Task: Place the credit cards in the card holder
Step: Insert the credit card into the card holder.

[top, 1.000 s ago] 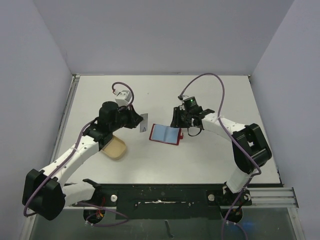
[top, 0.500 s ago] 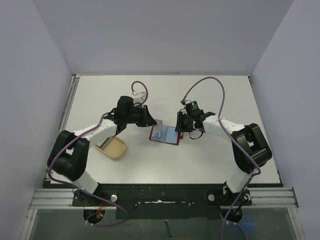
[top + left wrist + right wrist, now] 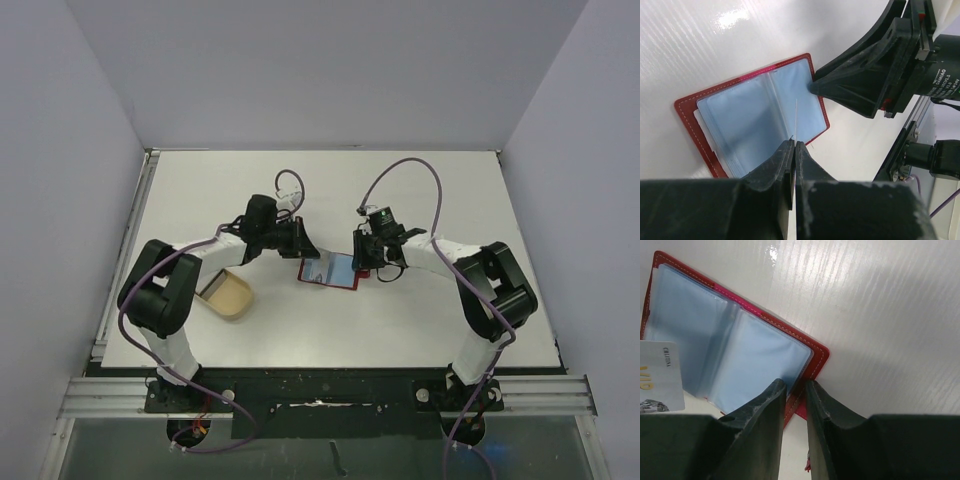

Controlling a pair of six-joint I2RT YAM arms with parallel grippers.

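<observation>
One red folding card holder (image 3: 740, 120) is lying open and flat on the white worktop (image 3: 880, 315). Its pale blue see-through pockets are facing up.

The left end effector (image 3: 792, 145) is squeezing its black fingers together on a thin pale credit card (image 3: 657, 375). From the left wrist the card is showing only as a fine line, because its edge is pointing at the camera. That line is lying over the open pockets. I cannot tell whether the card is going inside one. From the right wrist only part of the card is showing. It has small dark letters and some yellow marks, and the picture's edge is cutting them off.

The right end effector (image 3: 795, 387) is holding its fingers a little apart, and the red rim of the card holder is showing in the gap. Its tips are sitting at that rim, on the side away from the card. I cannot tell whether they are pressing on it.

From above, both arms are hiding part of the card holder. A tan oval dish (image 3: 232, 297) is sitting well apart from it, just beside the left arm. Its inside is too small to make out.
</observation>
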